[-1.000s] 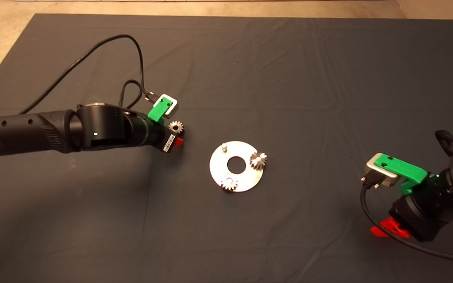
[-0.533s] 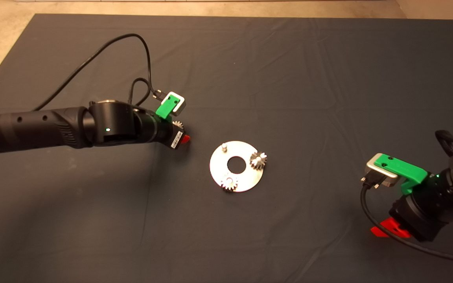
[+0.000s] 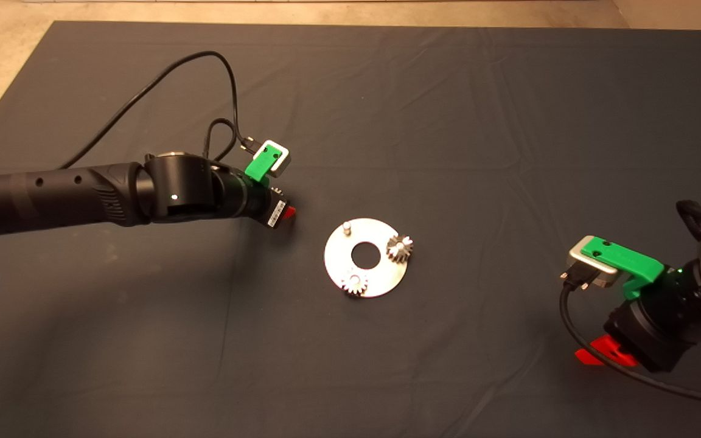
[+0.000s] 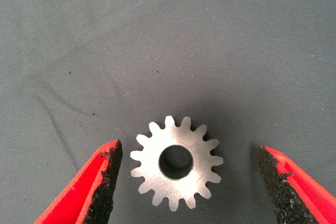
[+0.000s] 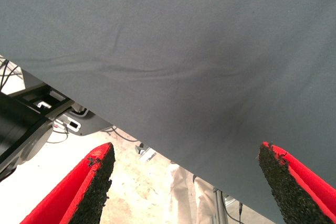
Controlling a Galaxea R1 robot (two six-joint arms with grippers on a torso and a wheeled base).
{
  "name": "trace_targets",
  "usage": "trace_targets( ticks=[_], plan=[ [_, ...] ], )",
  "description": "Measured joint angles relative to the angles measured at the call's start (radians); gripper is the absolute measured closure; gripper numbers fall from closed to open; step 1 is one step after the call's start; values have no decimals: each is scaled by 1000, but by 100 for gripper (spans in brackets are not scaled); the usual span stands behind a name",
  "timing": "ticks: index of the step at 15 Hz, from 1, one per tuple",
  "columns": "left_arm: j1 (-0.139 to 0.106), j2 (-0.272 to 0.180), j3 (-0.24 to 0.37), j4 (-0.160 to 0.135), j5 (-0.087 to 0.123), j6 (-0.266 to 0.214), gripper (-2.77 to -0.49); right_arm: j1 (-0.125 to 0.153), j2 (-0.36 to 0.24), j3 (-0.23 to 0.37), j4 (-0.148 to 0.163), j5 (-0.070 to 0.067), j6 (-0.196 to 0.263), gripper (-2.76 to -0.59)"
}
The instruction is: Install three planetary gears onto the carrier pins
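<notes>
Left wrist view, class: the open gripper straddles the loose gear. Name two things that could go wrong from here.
1. The loose gear lies flat on the mat, nearer one pad of the left gripper; closing could push it sideways or pinch only tooth tips.
2. On the disc, only one bare pin remains, close to two seated gears; a tilted gear might jam.

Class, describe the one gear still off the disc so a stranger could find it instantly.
On the dark mat, left of the shiny disc, it lies flat between the open left gripper's red fingers. Unlike the two mounted gears, this loose gear shows an empty bore.
</notes>
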Motion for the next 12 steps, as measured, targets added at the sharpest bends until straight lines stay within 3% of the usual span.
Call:
trace_targets(
  ticks=[1,12],
  plan=[
    [0,-2,0,0,0,0,-168,0,-1,0,0,0,0,-202],
    [0,-6,0,0,0,23,-135,17,-1,0,9,0,0,-202]
  ],
)
